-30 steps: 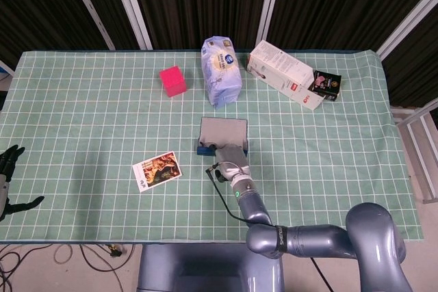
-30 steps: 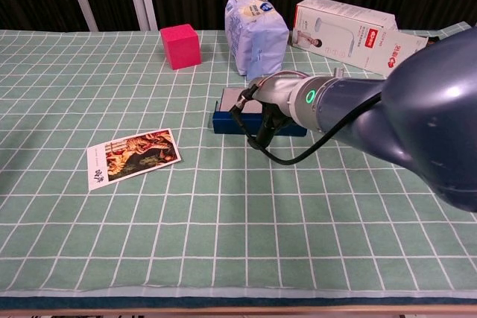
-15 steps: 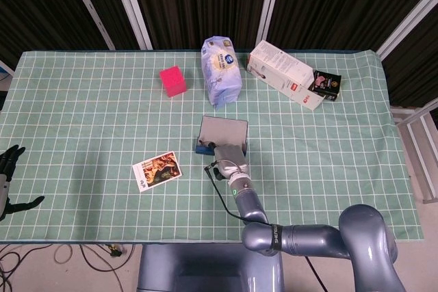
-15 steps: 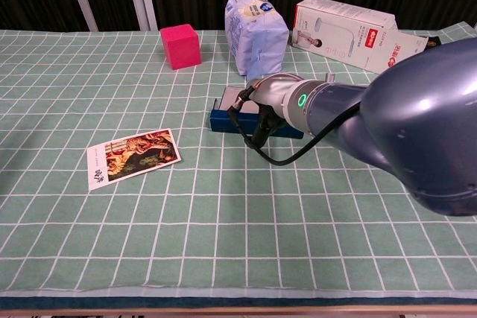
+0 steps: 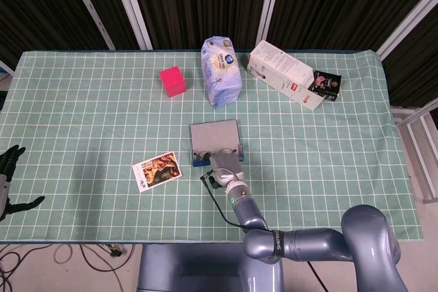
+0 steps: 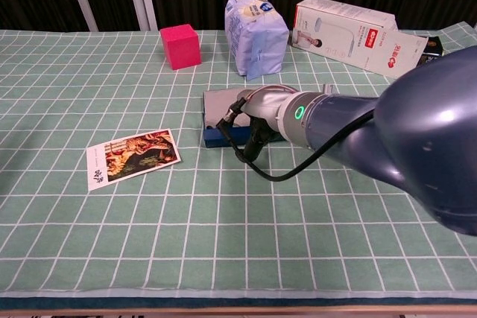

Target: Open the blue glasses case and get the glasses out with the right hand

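Note:
The blue glasses case point(image 5: 213, 139) lies at mid-table, its grey lid tipped back and its blue base point(image 6: 222, 136) facing the front edge. My right hand point(image 5: 224, 161) reaches into the case from the near side. The wrist and forearm point(image 6: 298, 113) cover the case's right half, so the fingers and any glasses inside are hidden. A black cable point(image 6: 250, 156) loops off the wrist in front of the case. My left hand point(image 5: 8, 176) hangs off the table's far left edge with its fingers apart, holding nothing.
A picture card point(image 5: 157, 171) lies left of the case. Behind the case stand a pink cube point(image 5: 172, 81), a blue-white bag point(image 5: 220, 71) and a long white box point(image 5: 284, 73) with a small black box point(image 5: 326, 83) beside it.
The case has slid left and toward the front and turned slightly. Its lid now lies further back. My right arm moved left with it.

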